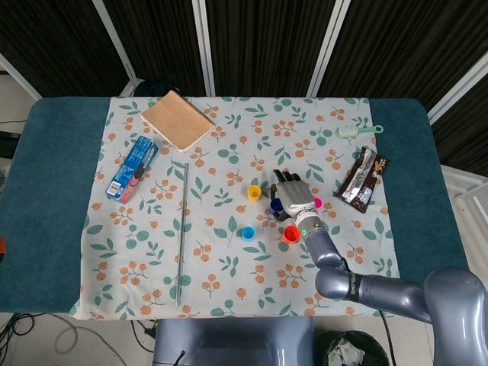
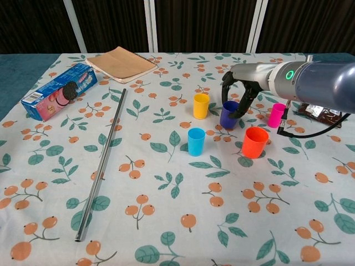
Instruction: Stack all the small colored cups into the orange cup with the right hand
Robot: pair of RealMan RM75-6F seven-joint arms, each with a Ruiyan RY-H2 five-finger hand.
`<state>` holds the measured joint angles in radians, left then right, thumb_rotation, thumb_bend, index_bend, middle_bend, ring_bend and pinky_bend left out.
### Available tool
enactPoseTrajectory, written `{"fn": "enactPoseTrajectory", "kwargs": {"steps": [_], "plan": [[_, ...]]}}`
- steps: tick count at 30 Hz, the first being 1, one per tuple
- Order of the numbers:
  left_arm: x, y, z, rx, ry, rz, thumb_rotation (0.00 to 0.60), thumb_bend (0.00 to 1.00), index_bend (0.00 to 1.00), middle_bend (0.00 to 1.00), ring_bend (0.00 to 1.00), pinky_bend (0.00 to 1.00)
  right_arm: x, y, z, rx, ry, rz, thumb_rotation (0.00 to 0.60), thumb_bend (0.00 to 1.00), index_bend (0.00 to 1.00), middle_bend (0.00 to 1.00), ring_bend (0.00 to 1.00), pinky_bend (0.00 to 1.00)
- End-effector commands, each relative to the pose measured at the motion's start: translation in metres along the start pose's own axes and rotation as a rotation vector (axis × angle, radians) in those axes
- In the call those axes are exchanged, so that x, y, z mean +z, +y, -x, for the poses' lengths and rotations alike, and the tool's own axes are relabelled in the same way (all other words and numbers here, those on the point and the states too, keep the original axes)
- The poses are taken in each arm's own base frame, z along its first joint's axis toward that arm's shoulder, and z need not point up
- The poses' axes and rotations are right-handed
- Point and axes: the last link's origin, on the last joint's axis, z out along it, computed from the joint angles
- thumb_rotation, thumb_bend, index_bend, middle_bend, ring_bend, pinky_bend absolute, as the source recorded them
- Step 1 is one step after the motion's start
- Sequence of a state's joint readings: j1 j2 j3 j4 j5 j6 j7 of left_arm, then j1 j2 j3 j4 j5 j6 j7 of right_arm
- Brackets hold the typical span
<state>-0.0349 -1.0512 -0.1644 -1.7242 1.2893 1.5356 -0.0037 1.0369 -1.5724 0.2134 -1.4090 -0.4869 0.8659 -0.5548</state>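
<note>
- The right hand (image 2: pixel 237 94) is on the purple cup (image 2: pixel 228 116), fingers curled down over its rim and either side of it, so the cup is gripped; the chest view shows this plainly.
- From the head view, that same hand (image 1: pixel 293 194) covers most of the purple cup (image 1: pixel 277 205), with only a sliver of blue-violet showing at its left edge.
- The orange cup (image 2: pixel 254 142) stands upright, mouth up, near the purple one and on the side closer to the robot; nothing sits inside it that I can see.
- The pink cup (image 2: pixel 276 115) stands just beside the wrist, on its outer side.
- The yellow cup (image 2: pixel 201 106) stands upright just left of the purple cup, apart from it.
- The blue cup (image 2: pixel 196 141) sits nearer the robot, in front of the yellow one and left of the orange one.
- All of it rests on the floral tablecloth (image 2: pixel 166 183).
- Off to the left lie a long metal rod (image 2: pixel 104 159), a cookie box (image 2: pixel 58 91) and a brown notebook (image 2: pixel 122 63).
- The left hand shows in neither view.
</note>
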Motion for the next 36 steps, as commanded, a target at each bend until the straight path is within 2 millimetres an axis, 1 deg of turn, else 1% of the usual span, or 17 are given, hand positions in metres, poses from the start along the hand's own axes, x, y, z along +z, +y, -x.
{"fn": "enactPoseTrajectory", "kwargs": {"steps": [1,4,7,13,17,19,22,25,28,36], "plan": [[0.0,0.0,0.0,0.0,0.0,0.0,0.6,0.41,0.16,0.04,0.01,0.11,-0.007,0.0,-0.015,-0.001,0.021,-0.014,0.6,0.39,0.48,0.0,0.06,0.11],[0.0,0.0,0.0,-0.002,-0.003,-0.001,0.6,0.41,0.16,0.04,0.01,0.11,-0.016,0.0,-0.026,-0.003,0.033,-0.026,0.6,0.39,0.48,0.0,0.06,0.12],[-0.001,0.0,0.001,-0.001,-0.005,-0.001,0.6,0.41,0.16,0.04,0.01,0.11,-0.03,0.002,-0.037,-0.037,0.045,-0.04,0.6,0.39,0.48,0.0,0.06,0.12],[-0.001,0.001,0.001,-0.003,-0.004,-0.004,0.6,0.41,0.16,0.03,0.01,0.11,-0.067,0.009,-0.051,-0.072,0.035,-0.071,0.6,0.39,0.48,0.0,0.06,0.12],[-0.001,0.001,0.001,-0.003,-0.004,-0.004,0.6,0.41,0.16,0.03,0.01,0.11,-0.085,0.012,-0.052,-0.086,0.026,-0.089,0.6,0.39,0.48,0.0,0.06,0.12],[-0.002,0.002,0.001,-0.002,-0.005,-0.002,0.6,0.41,0.16,0.03,0.01,0.11,-0.096,0.014,-0.05,-0.09,0.021,-0.103,0.6,0.39,0.48,0.0,0.06,0.12],[-0.002,0.002,0.002,0.0,-0.007,-0.001,0.6,0.41,0.16,0.03,0.01,0.11,-0.106,0.016,-0.045,-0.094,0.016,-0.119,0.6,0.39,0.48,0.0,0.06,0.12],[-0.002,0.002,0.002,0.002,-0.006,0.0,0.6,0.41,0.16,0.03,0.01,0.11,-0.111,0.017,-0.039,-0.094,0.007,-0.131,0.6,0.39,0.48,0.0,0.06,0.12],[-0.002,0.002,0.002,0.003,-0.006,0.0,0.6,0.41,0.16,0.03,0.01,0.11,-0.112,0.016,-0.034,-0.087,0.001,-0.147,0.6,0.39,0.48,0.0,0.06,0.12],[-0.002,0.002,0.001,0.002,-0.003,-0.002,0.6,0.41,0.16,0.03,0.01,0.11,-0.104,0.014,-0.023,-0.085,-0.006,-0.159,0.6,0.39,0.49,0.0,0.06,0.12]]}}
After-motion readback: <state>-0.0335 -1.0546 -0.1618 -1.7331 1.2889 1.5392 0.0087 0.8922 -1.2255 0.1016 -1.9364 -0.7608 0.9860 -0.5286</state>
